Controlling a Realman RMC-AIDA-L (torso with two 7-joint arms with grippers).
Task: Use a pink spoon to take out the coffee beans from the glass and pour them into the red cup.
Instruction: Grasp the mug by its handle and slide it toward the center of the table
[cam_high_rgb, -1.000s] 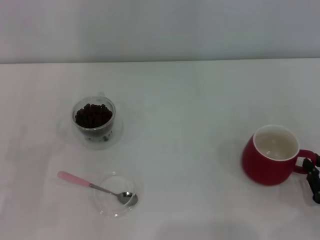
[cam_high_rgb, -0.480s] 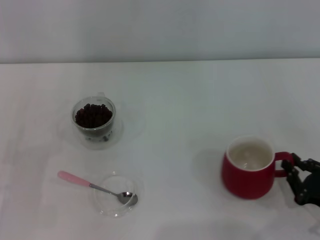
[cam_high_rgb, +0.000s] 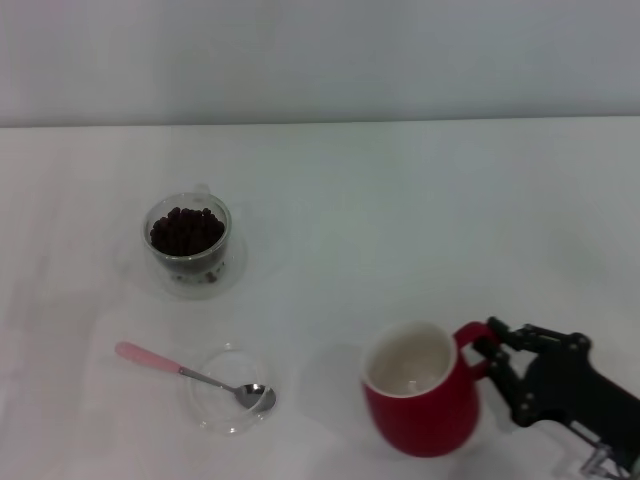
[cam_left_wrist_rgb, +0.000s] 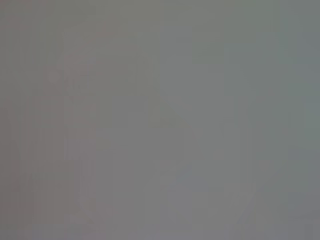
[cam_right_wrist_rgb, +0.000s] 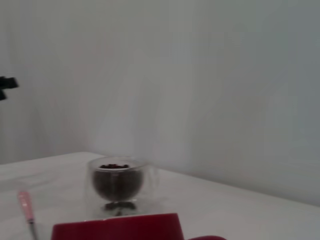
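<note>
The red cup (cam_high_rgb: 420, 400) is held up over the front of the white table, right of centre, its cream inside showing no beans. My right gripper (cam_high_rgb: 487, 352) is shut on the cup's red loop handle from the right. The glass (cam_high_rgb: 188, 243) sits at the left and holds a heap of dark coffee beans (cam_high_rgb: 186, 229). The pink spoon (cam_high_rgb: 175, 369) lies in front of the glass, its metal bowl resting in a flat clear dish (cam_high_rgb: 232, 390). The right wrist view looks over the red cup's rim (cam_right_wrist_rgb: 117, 227) to the glass (cam_right_wrist_rgb: 117, 185) and the spoon's pink handle (cam_right_wrist_rgb: 25, 205). My left gripper is out of view.
The white table (cam_high_rgb: 400, 200) ends at a pale wall behind. A small dark shape (cam_right_wrist_rgb: 6, 85) shows at the edge of the right wrist view; I cannot tell what it is. The left wrist view is plain grey.
The right gripper has carried the red cup by its handle leftward and toward the table's front edge, from the far right to right of centre. Glass, spoon and dish have not moved.
</note>
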